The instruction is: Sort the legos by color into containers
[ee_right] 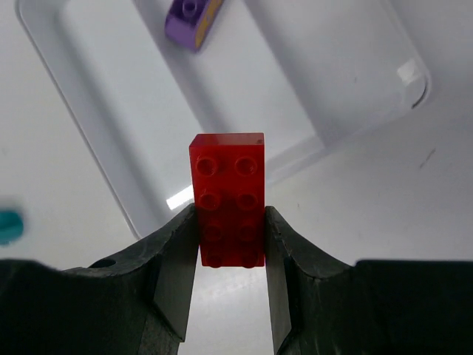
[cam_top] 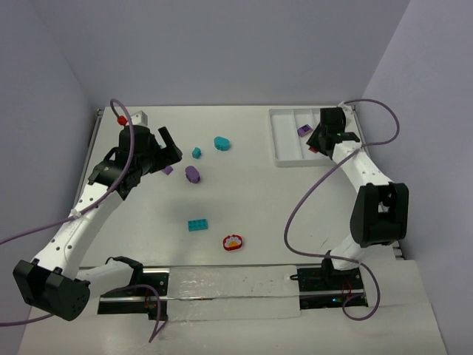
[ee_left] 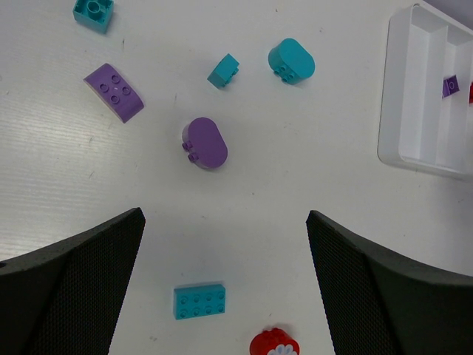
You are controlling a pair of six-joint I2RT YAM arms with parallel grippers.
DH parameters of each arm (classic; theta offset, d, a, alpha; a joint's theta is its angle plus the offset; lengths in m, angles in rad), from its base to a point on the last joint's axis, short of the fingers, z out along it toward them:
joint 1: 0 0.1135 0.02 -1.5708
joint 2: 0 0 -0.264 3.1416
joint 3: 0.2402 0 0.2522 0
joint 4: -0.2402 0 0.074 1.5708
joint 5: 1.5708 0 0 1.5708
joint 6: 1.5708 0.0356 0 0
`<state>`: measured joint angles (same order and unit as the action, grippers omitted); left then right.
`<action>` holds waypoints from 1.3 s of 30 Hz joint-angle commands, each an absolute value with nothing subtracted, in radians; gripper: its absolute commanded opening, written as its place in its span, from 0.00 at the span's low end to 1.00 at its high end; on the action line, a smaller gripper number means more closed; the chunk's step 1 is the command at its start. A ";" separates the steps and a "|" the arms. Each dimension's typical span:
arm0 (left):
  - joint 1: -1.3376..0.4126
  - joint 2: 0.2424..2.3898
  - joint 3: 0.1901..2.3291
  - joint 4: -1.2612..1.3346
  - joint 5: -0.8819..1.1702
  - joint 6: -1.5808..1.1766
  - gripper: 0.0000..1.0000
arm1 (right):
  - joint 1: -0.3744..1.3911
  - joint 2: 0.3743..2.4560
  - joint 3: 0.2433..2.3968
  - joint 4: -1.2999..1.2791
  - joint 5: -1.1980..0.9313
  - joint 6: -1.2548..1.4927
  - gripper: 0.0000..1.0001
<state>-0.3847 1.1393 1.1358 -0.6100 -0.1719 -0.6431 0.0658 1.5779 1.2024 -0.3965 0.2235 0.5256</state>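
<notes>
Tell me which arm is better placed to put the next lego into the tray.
Right. The right claw is shut on a red brick and hangs over the white tray. The left claw is open and empty, above the loose legos, well away from the tray.

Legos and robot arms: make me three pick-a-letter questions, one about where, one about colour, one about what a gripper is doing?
1. Where is the white-topped red piece? A in the tray B on the table C in a gripper
2. What colour is the brick in the right gripper? A teal B purple C red
3. The left gripper is A open B shut on a brick C shut empty
Answers: B, it lies on the table; C, its fingers pinch a red brick; A, its fingers stand wide apart.
</notes>
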 commanded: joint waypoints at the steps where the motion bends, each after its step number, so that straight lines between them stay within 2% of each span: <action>1: -0.388 1.124 1.186 -0.605 -0.176 -0.625 0.99 | -0.002 1.703 1.357 -0.378 0.239 0.594 0.28; 7: -0.388 1.124 1.186 -0.607 -0.172 -0.620 0.99 | -0.117 1.883 1.557 -0.407 0.203 0.623 0.29; 18: -0.388 1.157 1.187 -0.588 -0.167 -0.617 0.99 | -0.149 2.122 1.831 -0.499 0.197 0.631 0.32; 32: -0.388 1.160 1.175 -0.583 -0.166 -0.617 0.99 | -0.149 2.196 1.860 -0.472 0.174 0.672 0.37; 39: -0.388 1.167 1.169 -0.581 -0.166 -0.617 0.99 | -0.146 2.145 1.758 -0.423 0.202 0.667 0.39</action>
<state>-0.3847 1.1625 1.1416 -0.6094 -0.1715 -0.6243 -0.1501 2.1868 1.8008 -0.4706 0.1764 0.6586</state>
